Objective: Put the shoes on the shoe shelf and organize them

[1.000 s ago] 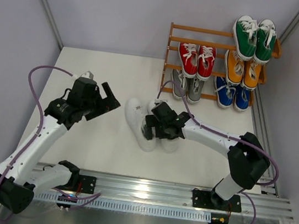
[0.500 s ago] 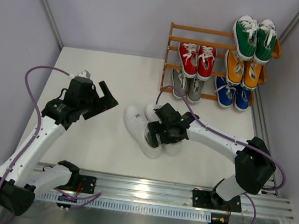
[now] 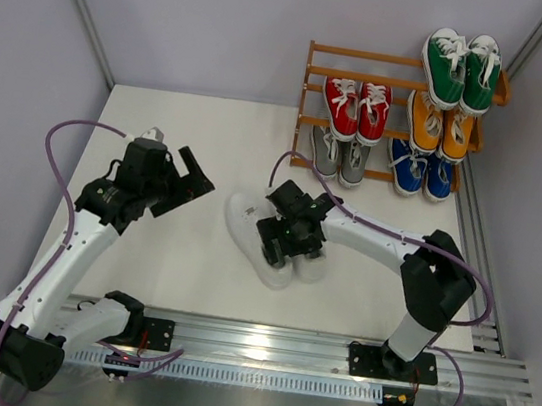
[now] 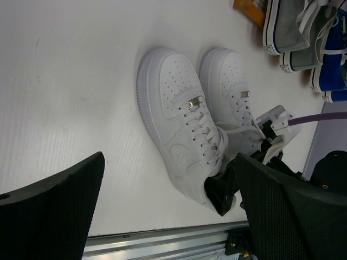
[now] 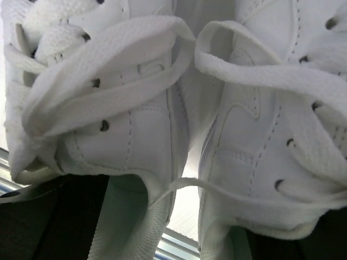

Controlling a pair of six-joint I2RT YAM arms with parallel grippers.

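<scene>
Five coloured pairs (image 3: pixel 357 109) line the shoe shelf (image 3: pixel 372 56); white pair (image 3: pixel 251 221) waits beneath the right gripper (image 3: pixel 288 241), grip unclear; left gripper (image 3: pixel 191 180) agape.

No text, brand, number or sign can be read in any view. Each of the white shoes (image 4: pixel 181 127) at the centre of the left wrist view carries a small metal tag (image 4: pixel 194 103) on its laces. Any marking on the tags is too small to make out.
</scene>
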